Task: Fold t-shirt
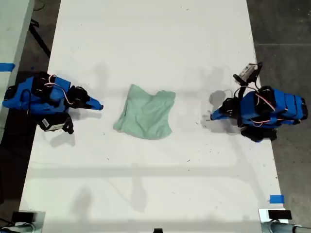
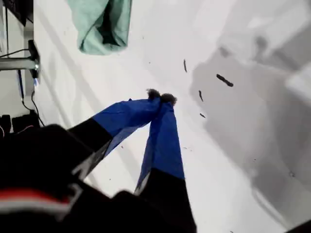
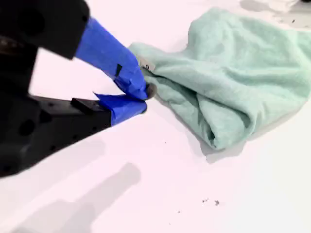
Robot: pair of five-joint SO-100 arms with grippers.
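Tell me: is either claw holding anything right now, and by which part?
Nothing is held. My first claw and second claw are both shut and empty, clear of the t-shirt.

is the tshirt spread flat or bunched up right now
Bunched up: the t-shirt lies as a small crumpled heap mid-table, with overlapping layers and a rolled edge showing in the second wrist view; no sleeves laid out.

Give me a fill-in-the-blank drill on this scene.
1. The t-shirt lies between the two ___.
2. My first gripper holds ___.
3. Of my two grippers, the ___ is nearer the t-shirt.
4. The table is ___ in colour.
Missing words: arms; nothing; second; white.
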